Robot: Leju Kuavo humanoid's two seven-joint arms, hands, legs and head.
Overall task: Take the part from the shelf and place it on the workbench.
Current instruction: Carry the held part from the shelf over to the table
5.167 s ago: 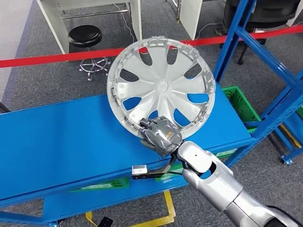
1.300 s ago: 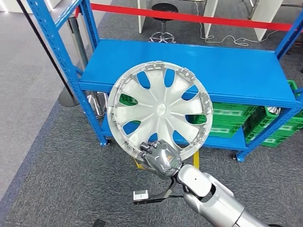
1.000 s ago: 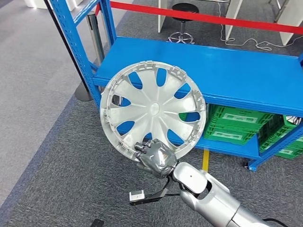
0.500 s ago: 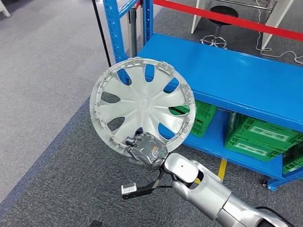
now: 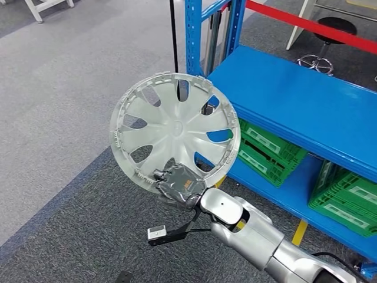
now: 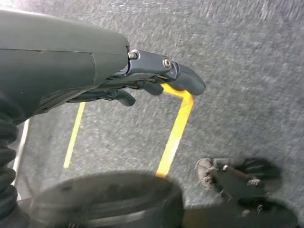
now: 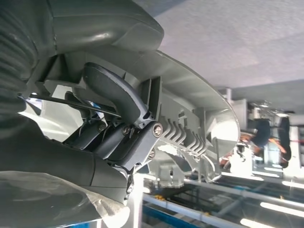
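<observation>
The dark fingers point(image 6: 186, 80) of the left hand point(image 6: 107, 71) are stretched out nearly straight and close together, with nothing held, above grey carpet point(image 6: 251, 71) marked with yellow tape lines point(image 6: 175, 133). The grey-covered right hand point(image 5: 180, 184) is clamped on the near rim of the round silver plastic wheel cover point(image 5: 174, 131), its fingers point(image 7: 114, 97) hooked round the ribbed edge as seen in the right wrist view. The wheel cover is held up in the air, tilted, in front of the robot and over the grey carpet floor point(image 5: 66, 118), just left of the blue metal shelf rack point(image 5: 288, 100) and apart from it. The cover is shown from its inner side: broad curved spokes run from a small central hub to the rim, elongated openings lie between them, and small clips and teeth are set round the edge. Green plastic crates point(image 5: 267, 154) are seen on the lower shelf level. A red barrier tape point(image 5: 311, 26) is stretched behind the rack, with a black round stool point(image 5: 340, 26) beyond it.
</observation>
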